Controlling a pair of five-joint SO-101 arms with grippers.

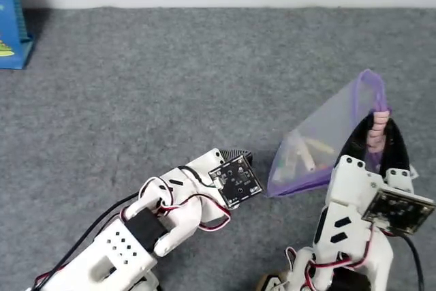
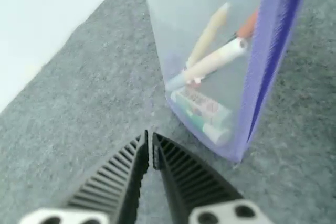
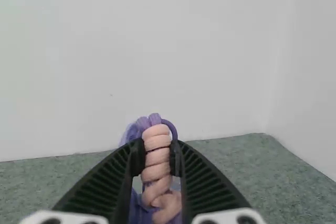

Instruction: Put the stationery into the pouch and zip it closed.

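**Purple pouch hung by its pull: zip step**

Pouch [image 1: 320, 148] hangs tilted over the right part of the table, pens [image 2: 210, 64] inside. Right gripper [image 3: 156, 148] is clamped on the pink coiled pull [image 1: 377, 131]. Left gripper [image 2: 149, 140] is closed and empty, just beside the pouch's low corner. Likely best: left pinches that corner while right draws steadily; slack fabric could jam the zip.

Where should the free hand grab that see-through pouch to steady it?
Probably the purple seam at the pouch's lower corner, coming in low from the left hand's side. That edge is thin and flat; the pens bulge the middle, and the right hand holds the pink cord up top.
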